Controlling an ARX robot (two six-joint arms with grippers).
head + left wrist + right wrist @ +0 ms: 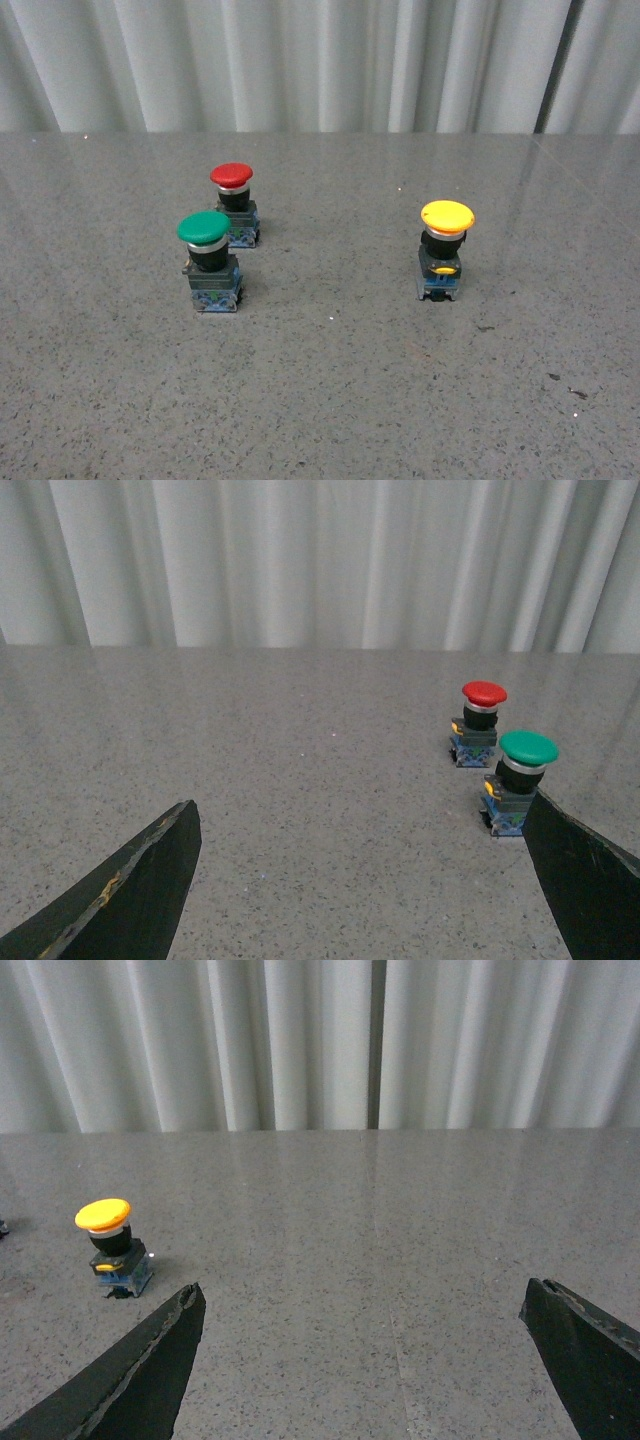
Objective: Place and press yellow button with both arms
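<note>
Both grippers, left [360,880] and right [360,1360], hanging open, empty; yellow button [444,250] risking tipping if gripped off-centre.

Left hand [365,880]: two matte black wedge-shaped fingers [130,900], lower corners of frame; pale scuffs along inner edge. Right hand [365,1360]: same black tapered fingers [140,1375], chipped edges. Front view: no arm visible.

Grey speckled tabletop [320,400], white curtain [300,60]
</note>
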